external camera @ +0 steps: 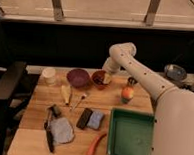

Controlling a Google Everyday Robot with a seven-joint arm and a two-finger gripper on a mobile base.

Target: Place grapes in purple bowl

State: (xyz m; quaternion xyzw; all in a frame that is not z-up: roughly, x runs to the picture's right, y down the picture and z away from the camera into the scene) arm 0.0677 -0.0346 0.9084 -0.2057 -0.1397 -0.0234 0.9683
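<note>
- Front edge: wooden table (28,140), flat and matte. On it are a green tray (132,113) at right, an orange carrot-like piece (97,144), a grey cloth (61,130) and a black knife (49,136).
- Mid table: banana (65,94); orange-red fruit (127,94) off to the right.
- Back row, left to right: white cup (49,75), purple bowl (77,83), orange-brown bowl (95,84). The two bowls sit just beside each other.
- Grapes (99,78): a dark clump inside the orange-brown bowl, partly hidden, so this reading is probable, not certain. Not yet in the purple bowl.
- Gripper (107,77): down at the orange-brown bowl's right rim, over the clump. Can't tell whether it is spread or clamped.
- Handling, as a judgement: the cluster is light and soft, with smooth skins that bruise. Berries may drop off the stem. Best taken from above around the bunch's middle or stem, with a gentle squeeze.
- Transfer is likely a short hop left.
- Behind: dark wall under a window sill (99,22); black chair (7,91) at the table's left.
</note>
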